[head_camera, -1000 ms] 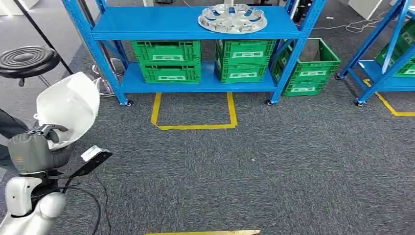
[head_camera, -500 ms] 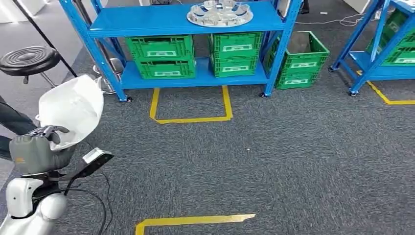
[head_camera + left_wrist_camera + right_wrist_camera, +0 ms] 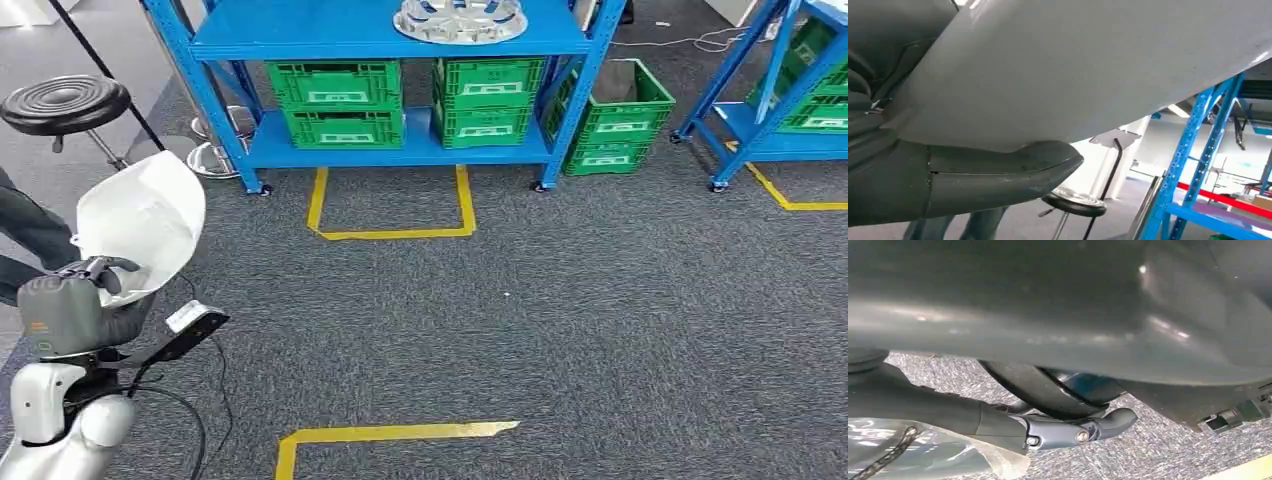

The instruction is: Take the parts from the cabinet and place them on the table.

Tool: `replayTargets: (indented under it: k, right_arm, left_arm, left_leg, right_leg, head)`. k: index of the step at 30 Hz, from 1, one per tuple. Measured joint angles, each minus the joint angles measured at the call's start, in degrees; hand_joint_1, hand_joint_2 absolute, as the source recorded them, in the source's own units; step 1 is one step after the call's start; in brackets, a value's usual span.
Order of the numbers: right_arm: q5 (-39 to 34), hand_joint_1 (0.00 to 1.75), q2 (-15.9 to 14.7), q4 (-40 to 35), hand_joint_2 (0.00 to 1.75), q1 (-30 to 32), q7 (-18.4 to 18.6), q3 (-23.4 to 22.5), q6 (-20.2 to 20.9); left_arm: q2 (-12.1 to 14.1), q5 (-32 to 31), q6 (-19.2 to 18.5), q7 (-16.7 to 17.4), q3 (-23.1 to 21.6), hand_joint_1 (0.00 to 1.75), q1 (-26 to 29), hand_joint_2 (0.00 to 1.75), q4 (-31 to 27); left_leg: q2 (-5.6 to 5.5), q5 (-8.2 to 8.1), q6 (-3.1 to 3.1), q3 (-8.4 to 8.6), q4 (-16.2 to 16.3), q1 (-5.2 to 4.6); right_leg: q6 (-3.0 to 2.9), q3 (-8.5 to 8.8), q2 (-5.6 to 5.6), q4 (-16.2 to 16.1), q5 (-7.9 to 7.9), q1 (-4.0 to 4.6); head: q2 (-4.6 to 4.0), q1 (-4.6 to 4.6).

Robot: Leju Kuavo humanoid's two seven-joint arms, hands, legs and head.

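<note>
White part (image 3: 140, 220): a large curved shell of white plastic, held up at the lower left of the head view, above the grey carpet; in the left wrist view its pale underside (image 3: 1088, 75) spreads across most of the picture
Left hand (image 3: 75, 300): grey, at the end of the silver arm, clamped on the lower edge of the white part, with dark fingers (image 3: 108, 270) hooked over the rim; the thick grey thumb (image 3: 998, 175) lies against the part's underside
Right hand (image 3: 1063, 432): seen from its wrist camera over the carpet, with dark fingers (image 3: 1108, 422) curled; I cannot tell whether it holds anything, because a large dark shape covers much of that picture
Blue rack (image 3: 390, 40): stands well ahead of the robot, far from the white part, with two shelves on blue posts
Silver wheel cover (image 3: 460, 20): round, lying flat on the rack's upper shelf
Green crates (image 3: 340, 100): stacked in pairs on the lower shelf; more green crates (image 3: 625, 125) sit on the floor just to the right of the rack
Second blue rack (image 3: 790, 100): at the far right, also holding green crates
Yellow tape (image 3: 395, 205): marks a three-sided box on the carpet in front of the rack; another strip (image 3: 390, 435) lies nearer the robot
Black stool (image 3: 65, 105): round seat, at the left, beside the rack
Person: dark trouser legs (image 3: 30, 235) at the left edge, near the stool
</note>
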Motion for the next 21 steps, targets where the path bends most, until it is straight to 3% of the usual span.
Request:
replayTargets:
  k: [7, 21]
  right_arm:
    - [0.1, 0.00, 0.0, 0.0, 0.00, 0.0, -0.1, 0.0, -0.1]
    - [0.2, 0.00, 0.0, 0.0, 0.00, 0.0, -0.1, 0.0, -0.2]
  left_arm:
    - [0.0, 0.2, -0.5, 0.0, 0.0, 1.75, 0.1, 1.75, 0.0]
    - [0.0, 0.2, -0.5, 0.0, 0.0, 1.75, 0.1, 1.75, 0.0]
  left_leg:
    - [0.02, 0.49, 0.47, -0.66, 0.2, -0.20]
    - [0.02, 0.75, 0.36, -0.81, 0.2, -0.11]
  right_leg:
    - [0.63, -0.51, 0.01, -0.2, 0.71, -0.19]
    - [0.61, -0.69, 0.01, -0.1, 0.86, -0.17]
  head:
    - [0.00, -0.02]
    - [0.00, -0.02]
